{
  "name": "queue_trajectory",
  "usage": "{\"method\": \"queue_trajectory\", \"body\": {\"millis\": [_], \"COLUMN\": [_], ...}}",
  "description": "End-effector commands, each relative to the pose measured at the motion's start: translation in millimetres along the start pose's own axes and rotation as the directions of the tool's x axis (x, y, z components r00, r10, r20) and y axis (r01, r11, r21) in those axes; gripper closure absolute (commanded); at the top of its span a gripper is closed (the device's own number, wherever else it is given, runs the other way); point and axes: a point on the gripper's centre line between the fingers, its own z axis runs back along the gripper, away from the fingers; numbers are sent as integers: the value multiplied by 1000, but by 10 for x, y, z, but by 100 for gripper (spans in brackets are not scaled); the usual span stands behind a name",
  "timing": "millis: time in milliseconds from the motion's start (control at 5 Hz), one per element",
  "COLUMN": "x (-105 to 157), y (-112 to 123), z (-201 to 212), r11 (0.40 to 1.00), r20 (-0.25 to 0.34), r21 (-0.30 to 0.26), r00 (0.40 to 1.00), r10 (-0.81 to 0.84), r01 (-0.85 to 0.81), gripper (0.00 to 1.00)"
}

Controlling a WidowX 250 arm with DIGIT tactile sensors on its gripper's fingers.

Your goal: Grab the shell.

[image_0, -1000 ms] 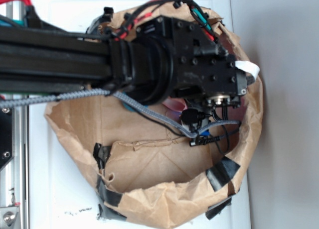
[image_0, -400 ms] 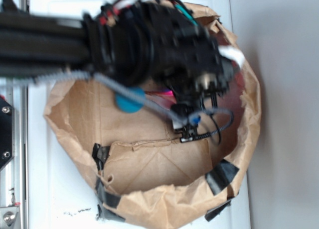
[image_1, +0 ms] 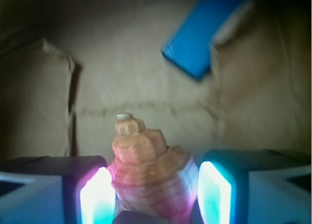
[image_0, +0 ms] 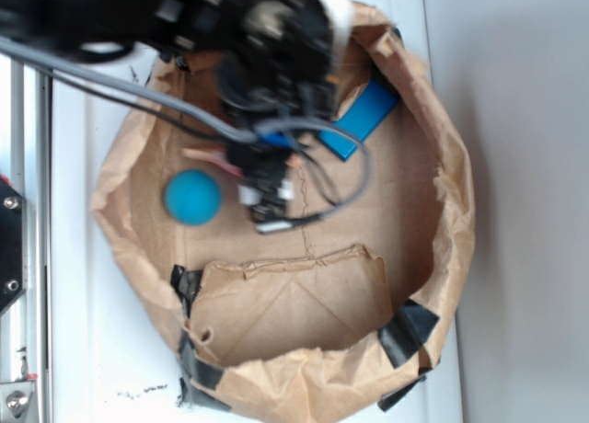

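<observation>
Shell sat gripped between the gripper's jaws, spire outward; block lay by the bag's wall.

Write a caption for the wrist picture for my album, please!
The shell sits between the end effector pads, a blue block lying beyond it on the brown paper.

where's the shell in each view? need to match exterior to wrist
Exterior: mostly hidden under the gripper left of centre inside the paper bag; only a blurred tan-orange sliver shows, right of the teal ball.
Wrist: the shell sits bottom centre between the two gripper fingers, spire pointing up.
Shared landmark: the blue block, upper right in both views.
</observation>
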Motion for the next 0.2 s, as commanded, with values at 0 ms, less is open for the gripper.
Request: {"method": "queue_trajectory", "body": {"millis": [0], "x": [-162], "y": [124], "z": [69], "r11": [994], "r20": [153], "r21": [98], "r00": [986], "r10": [-67], "r01": [52], "gripper": [100]}}
